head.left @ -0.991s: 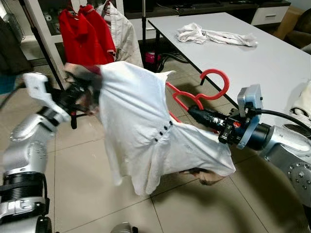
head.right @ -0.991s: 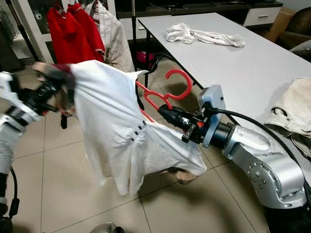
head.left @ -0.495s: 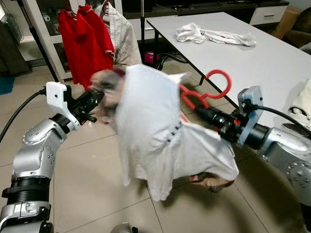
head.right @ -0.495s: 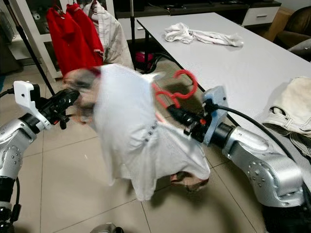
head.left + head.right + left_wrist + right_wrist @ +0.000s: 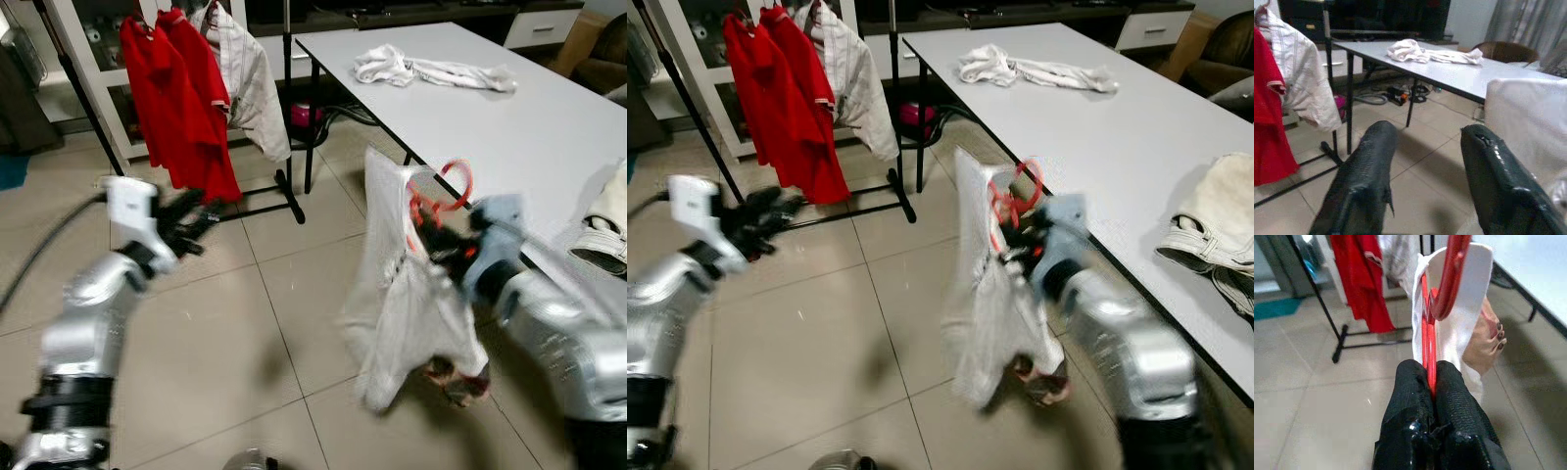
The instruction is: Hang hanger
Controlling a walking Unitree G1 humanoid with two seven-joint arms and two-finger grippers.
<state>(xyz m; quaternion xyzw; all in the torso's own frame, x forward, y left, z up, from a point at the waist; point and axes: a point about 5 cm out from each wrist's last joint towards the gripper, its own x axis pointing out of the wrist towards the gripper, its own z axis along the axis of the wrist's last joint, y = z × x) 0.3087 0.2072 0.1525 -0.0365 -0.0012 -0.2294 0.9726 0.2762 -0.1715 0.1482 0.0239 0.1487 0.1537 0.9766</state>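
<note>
A red hanger (image 5: pixel 443 188) carries a white shirt (image 5: pixel 400 304) that hangs limp below it, blurred by motion. My right gripper (image 5: pixel 438 251) is shut on the hanger's lower part, beside the table's near edge. In the right wrist view the fingers (image 5: pixel 1449 391) pinch the red hanger (image 5: pixel 1428 345), with the white shirt (image 5: pixel 1462 328) draped behind it. My left gripper (image 5: pixel 192 221) is open and holds nothing, out to the left over the floor, well apart from the shirt. The left wrist view has both fingers (image 5: pixel 1359 186) spread and the white shirt (image 5: pixel 1528 122) off to one side.
A black clothes rack (image 5: pixel 288 117) at the back holds red shirts (image 5: pixel 181 93) and a striped white shirt (image 5: pixel 250 69). A long grey table (image 5: pixel 549 108) runs along the right with a white cloth (image 5: pixel 431 70) and a beige garment (image 5: pixel 612 220) on it. Tiled floor (image 5: pixel 255 333) lies between.
My left gripper has let go of the shirt and moved slightly down and to the right. The shirt has swung down and now hangs from the hanger in my right gripper.
</note>
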